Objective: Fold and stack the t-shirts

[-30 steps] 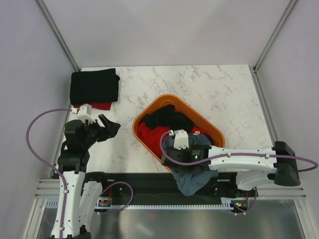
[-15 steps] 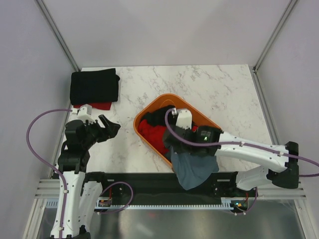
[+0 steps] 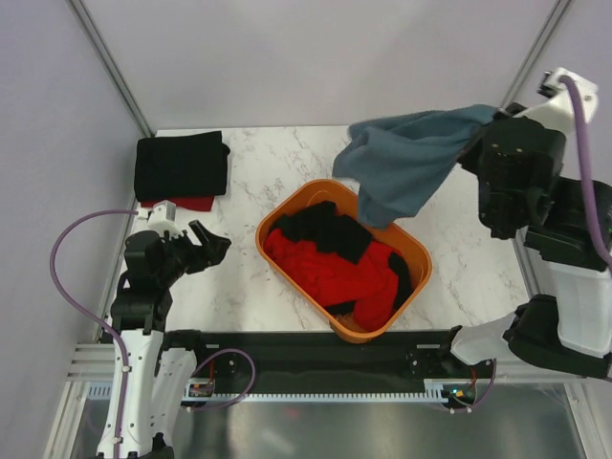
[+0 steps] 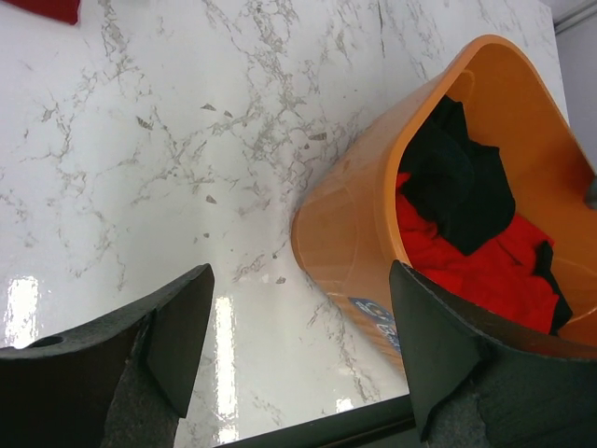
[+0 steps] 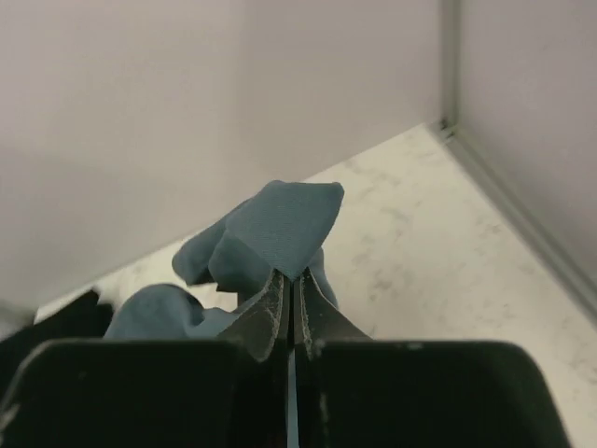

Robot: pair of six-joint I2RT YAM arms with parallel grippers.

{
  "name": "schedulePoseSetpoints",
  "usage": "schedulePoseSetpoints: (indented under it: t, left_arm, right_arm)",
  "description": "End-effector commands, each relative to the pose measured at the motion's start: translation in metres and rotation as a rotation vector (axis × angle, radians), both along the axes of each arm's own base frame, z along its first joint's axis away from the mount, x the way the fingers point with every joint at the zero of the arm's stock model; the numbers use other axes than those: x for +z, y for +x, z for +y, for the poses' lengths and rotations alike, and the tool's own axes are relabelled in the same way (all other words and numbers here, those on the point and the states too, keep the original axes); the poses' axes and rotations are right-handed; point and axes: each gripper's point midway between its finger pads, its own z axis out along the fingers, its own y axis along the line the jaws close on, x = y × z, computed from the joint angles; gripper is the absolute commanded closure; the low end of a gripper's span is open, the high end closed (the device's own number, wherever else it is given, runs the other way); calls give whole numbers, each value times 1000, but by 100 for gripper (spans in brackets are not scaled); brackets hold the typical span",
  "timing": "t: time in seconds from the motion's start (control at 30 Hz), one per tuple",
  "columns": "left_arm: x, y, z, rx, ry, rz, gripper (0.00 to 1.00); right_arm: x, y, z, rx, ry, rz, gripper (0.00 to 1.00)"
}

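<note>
The slate blue-grey t-shirt (image 3: 411, 163) hangs in the air over the far right of the counter (image 3: 287, 158). It is bunched, its long axis slanting from the right hand (image 3: 486, 122) down and left to a loose end over the far rim of the orange basket (image 3: 260, 251). That hand is clenched on a fold of the cloth. Red t-shirts (image 3: 330, 273) and black t-shirts (image 3: 316, 229) lie crumpled in the basket. A folded black t-shirt (image 3: 182, 164) rests on a red one (image 3: 186, 204) at the far left corner. The left hand (image 3: 208, 241) is released and holds nothing, near the left edge. The counter is white marble, enclosed by pale grey walls.
</note>
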Motion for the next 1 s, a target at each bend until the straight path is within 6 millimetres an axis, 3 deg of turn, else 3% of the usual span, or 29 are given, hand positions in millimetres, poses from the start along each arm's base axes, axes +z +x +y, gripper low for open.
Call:
schedulePoseSetpoints:
  t: [0.0, 0.07, 0.1, 0.23, 0.27, 0.37, 0.4, 0.43, 0.5, 0.53, 0.77, 0.9, 0.97]
  left_arm:
    - [17, 0, -4, -23, -7, -54, 17]
    - [17, 0, -7, -43, -12, -54, 17]
    - [16, 0, -8, -49, -13, -55, 17]
    - [15, 1, -9, -52, -14, -48, 17]
    - [14, 1, -10, -58, -16, -45, 17]
    - [14, 1, -9, -54, -14, -46, 17]
    - [14, 0, -9, -56, -13, -48, 17]
    - [14, 1, -9, -52, -15, -46, 17]
    - [14, 1, -9, -55, -16, -44, 17]
    - [14, 0, -10, -58, -18, -47, 17]
    - [15, -1, -10, -55, -13, -52, 17]
    - [15, -1, -11, -58, -13, -51, 17]
    - [18, -1, -13, -71, -17, -60, 16]
  right_arm:
    - [11, -28, -86, -380, -180, -42, 100]
    - [16, -47, -115, -483, -160, -79, 100]
    - [13, -49, -119, -493, -172, -74, 100]
    - [-25, -42, -109, -416, -205, -28, 100]
    - [-37, -36, -100, -364, -203, -4, 74]
    - [-113, -7, -27, -29, -251, 180, 2]
    - [-139, -1, -1, 94, -258, 248, 2]
    - [-187, 2, 41, 265, -245, 368, 2]
    - [-235, 3, 60, 328, -223, 493, 2]
    - [-247, 2, 81, 418, -165, 522, 2]
    - [-274, 40, 63, 436, -108, 598, 2]
    - [-320, 49, 51, 439, -153, 723, 2]
    - [-338, 50, 59, 480, -147, 755, 6]
